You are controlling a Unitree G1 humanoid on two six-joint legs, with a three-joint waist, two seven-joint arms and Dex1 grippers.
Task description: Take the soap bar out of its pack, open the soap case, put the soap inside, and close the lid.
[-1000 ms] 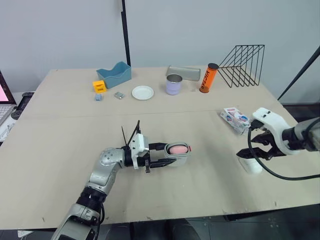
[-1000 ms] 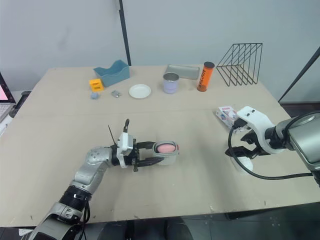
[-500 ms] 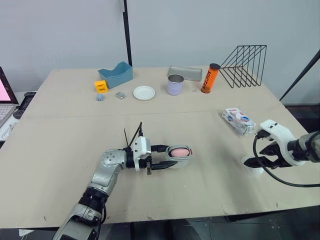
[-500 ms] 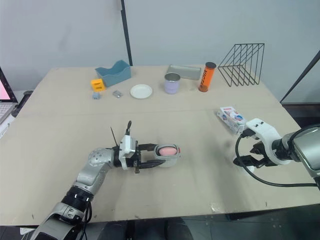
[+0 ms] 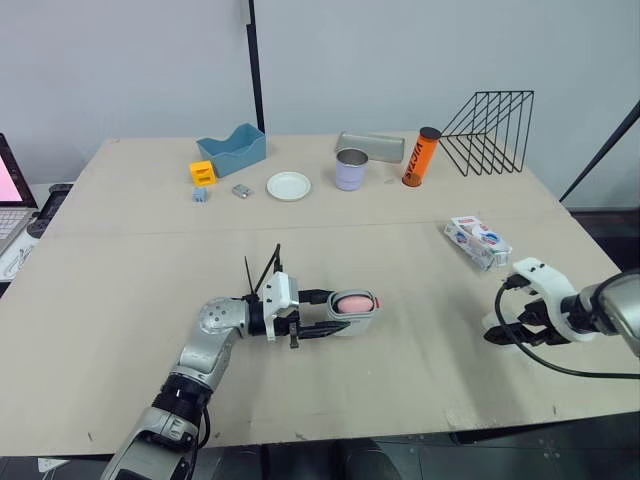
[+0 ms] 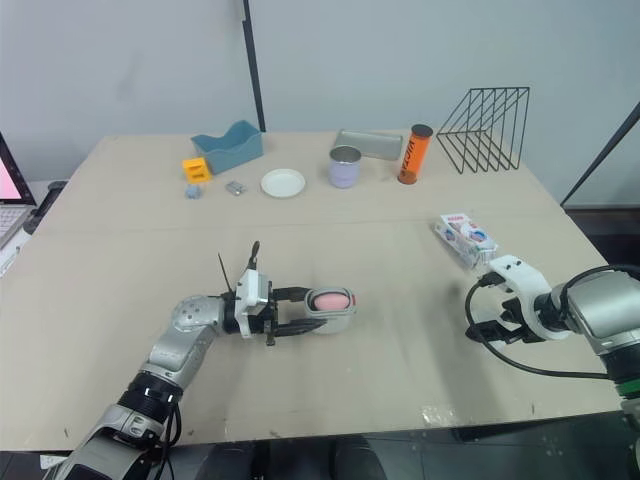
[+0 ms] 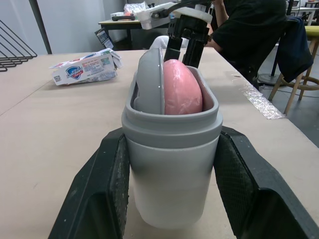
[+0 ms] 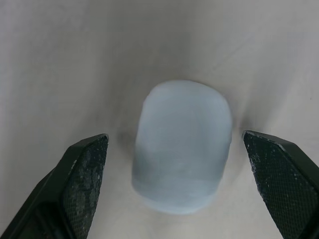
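Left eye view: pack (image 5: 478,241) on table (image 5: 130,290); grey wall (image 5: 400,60).

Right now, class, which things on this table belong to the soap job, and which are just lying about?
Job: case, soap, lid, pack, left claw, right claw.
Lying about: blue bin, orange block, plate, cup, orange tube, wire rack, grey tray.

Head stereo overlooking table (image 5: 120,260), wrists close-in

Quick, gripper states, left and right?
Left gripper: shut on the soap case, pink soap inside.
Right gripper: open, astride the lid, not gripping it.
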